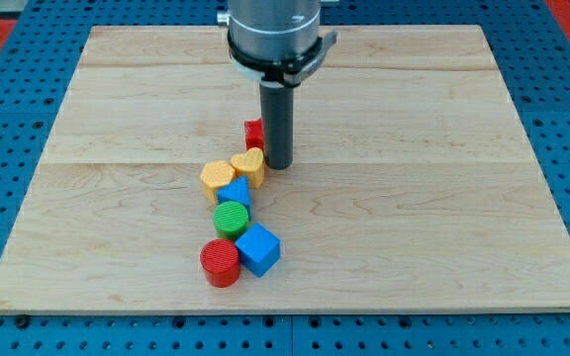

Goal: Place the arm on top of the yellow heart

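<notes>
Yellow heart lies near the wooden board's middle, ridged on top, touching a yellow hexagon on its left. My tip rests on the board, just right of the heart, nothing clamped. Blue pegboard surrounds the board.

Single camera, front of board, elevated, angled down, mid-range.

the arm's grey cylindrical wrist housing is seen at the view's top centre; from it a straight dark rod is held upright, with my tip lowered to the surface.
</notes>
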### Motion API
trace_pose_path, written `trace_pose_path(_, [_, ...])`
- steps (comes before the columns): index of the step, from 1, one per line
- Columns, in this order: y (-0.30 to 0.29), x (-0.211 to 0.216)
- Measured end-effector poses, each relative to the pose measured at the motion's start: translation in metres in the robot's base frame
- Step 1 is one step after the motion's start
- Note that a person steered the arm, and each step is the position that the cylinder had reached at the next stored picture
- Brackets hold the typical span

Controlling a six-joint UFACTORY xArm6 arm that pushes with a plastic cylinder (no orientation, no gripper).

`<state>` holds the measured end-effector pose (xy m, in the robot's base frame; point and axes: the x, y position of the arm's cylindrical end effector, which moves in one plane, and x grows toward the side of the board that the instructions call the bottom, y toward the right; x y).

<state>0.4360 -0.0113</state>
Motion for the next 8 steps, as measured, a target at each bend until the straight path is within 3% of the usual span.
trace_pose_path(1, [0.001, -0.024])
trace_pose_path(2, [0.041, -0.050])
trace_pose_path(3, [0.106, -0.047])
trace_pose_path(7, [0.034, -0.022])
trace_pose_path(8, [-0.018, -0.012])
